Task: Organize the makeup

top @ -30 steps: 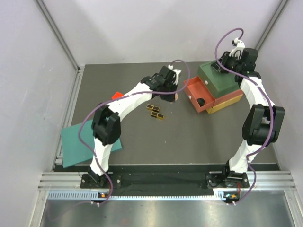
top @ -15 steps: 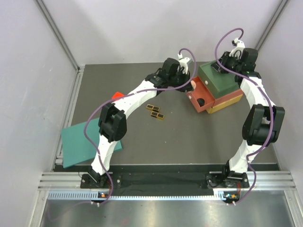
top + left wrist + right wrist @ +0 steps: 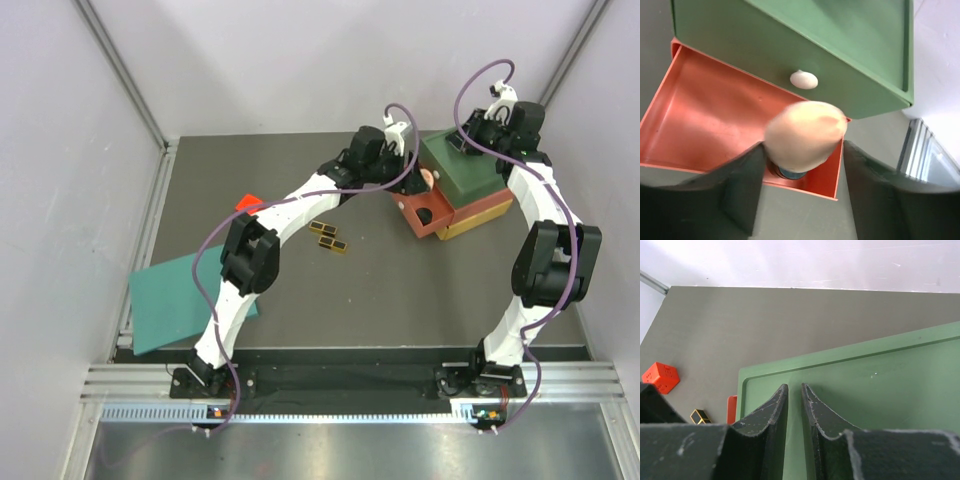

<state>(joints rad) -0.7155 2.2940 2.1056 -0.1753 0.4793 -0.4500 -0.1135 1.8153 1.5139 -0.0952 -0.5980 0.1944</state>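
Observation:
My left gripper (image 3: 418, 180) (image 3: 804, 145) hangs over the open red drawer (image 3: 408, 196) (image 3: 715, 110). Its jaws stand open. A blurred cream-coloured piece of makeup (image 3: 805, 134) (image 3: 429, 178) sits between the fingers, with hardly any gap to the right finger (image 3: 875, 190). Under it shows a dark round shape (image 3: 790, 173). A black round compact (image 3: 427, 213) lies in the drawer. The black-gold palette (image 3: 330, 237) (image 3: 700, 416) lies on the table. My right gripper (image 3: 468, 140) (image 3: 794, 386) is over the green box top (image 3: 880, 390), its jaws shut to a thin slit with nothing between them.
The green, red and yellow drawer box (image 3: 475, 180) stands at the back right, and a white knob (image 3: 803, 79) is on its green drawer. An orange-red block (image 3: 246, 202) (image 3: 660, 376) sits to the left. A teal sheet (image 3: 170, 300) lies at the near left.
My left arm has swung right from mid-table to over the red drawer, carrying the cream piece, and its jaws have opened. The right arm has not moved.

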